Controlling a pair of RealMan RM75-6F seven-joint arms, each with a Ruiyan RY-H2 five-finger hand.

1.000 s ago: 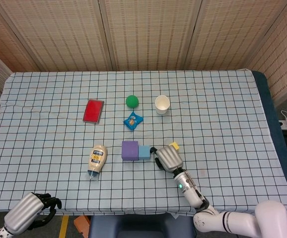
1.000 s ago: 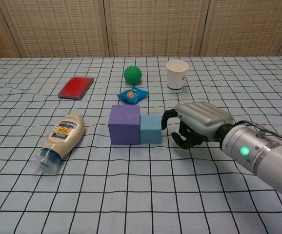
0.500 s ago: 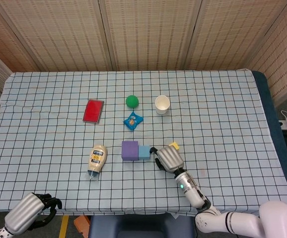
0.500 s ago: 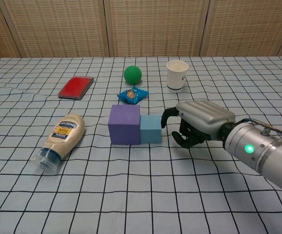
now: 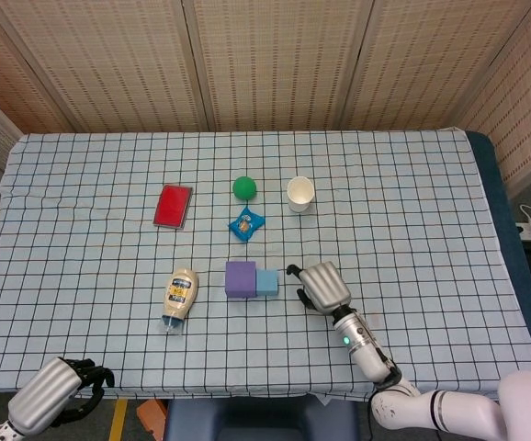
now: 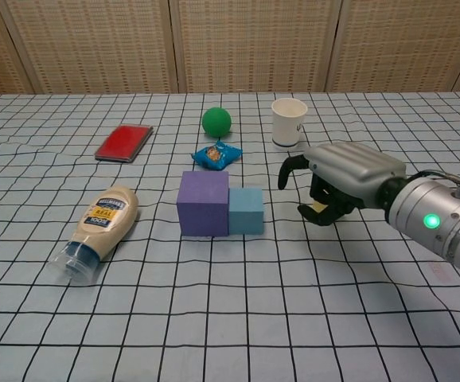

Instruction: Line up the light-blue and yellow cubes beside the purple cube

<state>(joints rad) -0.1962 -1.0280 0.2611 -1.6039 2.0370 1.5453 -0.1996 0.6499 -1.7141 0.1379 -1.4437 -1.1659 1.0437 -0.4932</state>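
Observation:
The purple cube (image 5: 241,278) (image 6: 203,203) stands mid-table with the light-blue cube (image 5: 266,282) (image 6: 246,211) touching its right side. My right hand (image 5: 323,287) (image 6: 343,177) hovers a short gap to the right of the light-blue cube, fingers curled downward and thumb sticking out to the left. Only a sliver of the yellow cube (image 6: 319,208) shows under those fingers in the chest view; the head view hides it. Whether the fingers grip it is unclear. My left hand (image 5: 63,388) hangs just beyond the table's near left edge, fingers curled in on nothing.
A mayonnaise bottle (image 5: 180,296) (image 6: 99,231) lies left of the purple cube. Behind the cubes are a blue snack packet (image 5: 245,223), a green ball (image 5: 244,187), a white cup (image 5: 300,193) and a flat red box (image 5: 173,205).
My right hand has drawn back to the right from the light-blue cube and now covers the yellow cube. The cubes and the left hand have not moved.

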